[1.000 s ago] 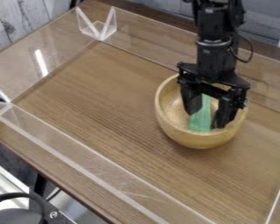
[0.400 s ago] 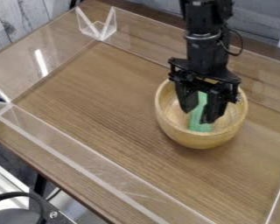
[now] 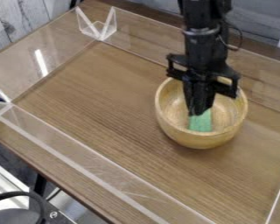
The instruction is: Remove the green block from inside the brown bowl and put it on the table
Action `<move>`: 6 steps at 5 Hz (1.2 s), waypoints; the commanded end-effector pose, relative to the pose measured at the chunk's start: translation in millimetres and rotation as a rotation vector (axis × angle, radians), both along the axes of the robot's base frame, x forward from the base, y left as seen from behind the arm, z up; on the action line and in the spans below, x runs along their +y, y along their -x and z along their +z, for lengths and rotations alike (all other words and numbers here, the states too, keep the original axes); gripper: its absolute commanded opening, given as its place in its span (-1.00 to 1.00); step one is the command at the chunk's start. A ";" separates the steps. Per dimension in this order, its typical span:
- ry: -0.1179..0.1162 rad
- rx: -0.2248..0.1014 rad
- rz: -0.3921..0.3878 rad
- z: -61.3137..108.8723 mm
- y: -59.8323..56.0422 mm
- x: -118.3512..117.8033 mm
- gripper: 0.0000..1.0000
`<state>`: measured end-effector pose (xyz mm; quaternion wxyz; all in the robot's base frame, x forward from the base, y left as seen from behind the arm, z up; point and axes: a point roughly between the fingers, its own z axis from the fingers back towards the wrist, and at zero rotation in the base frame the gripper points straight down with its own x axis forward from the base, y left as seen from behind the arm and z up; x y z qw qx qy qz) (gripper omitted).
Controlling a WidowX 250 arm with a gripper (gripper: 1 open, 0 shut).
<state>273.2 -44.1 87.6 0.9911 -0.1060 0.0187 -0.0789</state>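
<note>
The brown bowl (image 3: 178, 133) sits on the right half of the table (image 3: 95, 96). Inside it the green block (image 3: 202, 122) lies flat, its near part showing bright green against the bowl's inner wall. My gripper (image 3: 202, 107) points almost straight down into the bowl from above. Its black fingers (image 3: 198, 98) are pressed together in front of the block's far end, which they hide. The block still lies within the bowl.
Low clear acrylic walls (image 3: 60, 144) edge the tabletop on all sides. A small clear acrylic piece (image 3: 97, 24) stands at the back left corner. Bare wood stretches to the left of and in front of the bowl.
The fingers, spread wide on either side of the block a second ago, have closed together. The arm has hardly moved.
</note>
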 end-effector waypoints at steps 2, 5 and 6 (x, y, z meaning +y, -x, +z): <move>0.031 -0.137 0.146 50.5 -3.1 57.4 -1.00; 0.107 -0.061 0.238 20.4 18.5 86.1 -1.00; 0.103 -0.064 0.237 1.0 32.0 92.1 -1.00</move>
